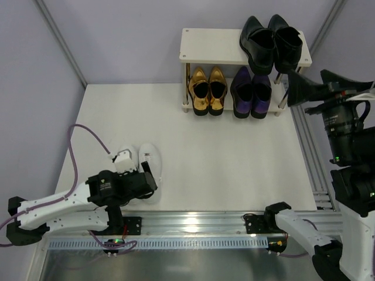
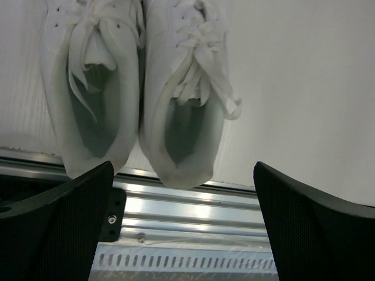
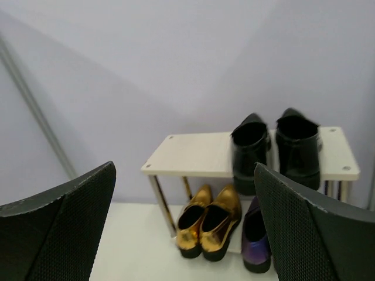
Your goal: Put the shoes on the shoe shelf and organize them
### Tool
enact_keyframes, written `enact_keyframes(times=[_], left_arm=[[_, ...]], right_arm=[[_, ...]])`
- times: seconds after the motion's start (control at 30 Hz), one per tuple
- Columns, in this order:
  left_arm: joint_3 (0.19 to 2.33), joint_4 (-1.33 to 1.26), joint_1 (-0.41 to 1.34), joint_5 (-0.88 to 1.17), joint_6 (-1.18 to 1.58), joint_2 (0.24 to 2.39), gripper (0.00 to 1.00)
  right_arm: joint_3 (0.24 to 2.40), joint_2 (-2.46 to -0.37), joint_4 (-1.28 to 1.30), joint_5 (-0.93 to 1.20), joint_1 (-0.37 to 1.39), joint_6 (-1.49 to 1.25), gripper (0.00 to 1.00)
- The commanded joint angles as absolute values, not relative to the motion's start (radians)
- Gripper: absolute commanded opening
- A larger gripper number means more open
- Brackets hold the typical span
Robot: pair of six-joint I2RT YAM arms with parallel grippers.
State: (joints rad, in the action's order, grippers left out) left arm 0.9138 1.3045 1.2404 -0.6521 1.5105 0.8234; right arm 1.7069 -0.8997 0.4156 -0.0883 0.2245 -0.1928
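Progress: black loafers (image 1: 272, 41), gold loafers (image 1: 208, 91) and purple loafers (image 1: 252, 93) are racked on the shoe shelf (image 1: 211, 47), upper right; white sneakers (image 1: 143, 161) are left on the tabletop (image 1: 234, 158), lower left, just by the wide-apart left jaws; right jaws are spread too, empty.

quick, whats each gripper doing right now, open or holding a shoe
Left gripper: open, holding nothing, white sneakers just ahead of it.
Right gripper: open, holding nothing, facing the shoe shelf.
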Motion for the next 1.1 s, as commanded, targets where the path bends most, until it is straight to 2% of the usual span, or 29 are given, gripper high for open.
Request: enact_keyframes(times=[0.0,0.13,0.3,0.47,0.6,0.73,0.87,1.07], left_arm=[[0.842,1.424,1.236,-0.606,1.569,0.787,0.99],[0.772,1.379,1.233,-0.643,1.577,0.706,0.94],[0.694,1.296,1.216,-0.654,1.507,0.657,0.93],[0.678,1.215,1.197,-0.634,1.448,0.751,0.98],[0.758,1.235,1.190,-0.653,1.396,0.842,1.00],[0.825,1.241,1.164,-0.696,1.316,0.913,1.00],[0.775,1.096,1.030,-0.573,1.123,0.950,1.00],[0.683,0.905,0.890,-0.448,0.997,0.988,0.98]], right_arm=[[1.559,-0.902,0.503,-0.158,0.381,-0.222,1.00],[1.410,-0.830,0.584,-0.184,0.520,-0.285,1.00],[1.307,-0.790,0.633,-0.296,0.678,-0.324,1.00],[1.259,-0.787,0.675,-0.379,0.823,-0.356,1.00],[1.255,-0.804,0.695,-0.445,0.912,-0.377,1.00],[1.249,-0.818,0.699,-0.485,0.954,-0.393,1.00],[1.243,-0.830,0.706,-0.495,0.972,-0.411,1.00],[1.230,-0.813,0.722,-0.518,0.991,-0.433,1.00]])
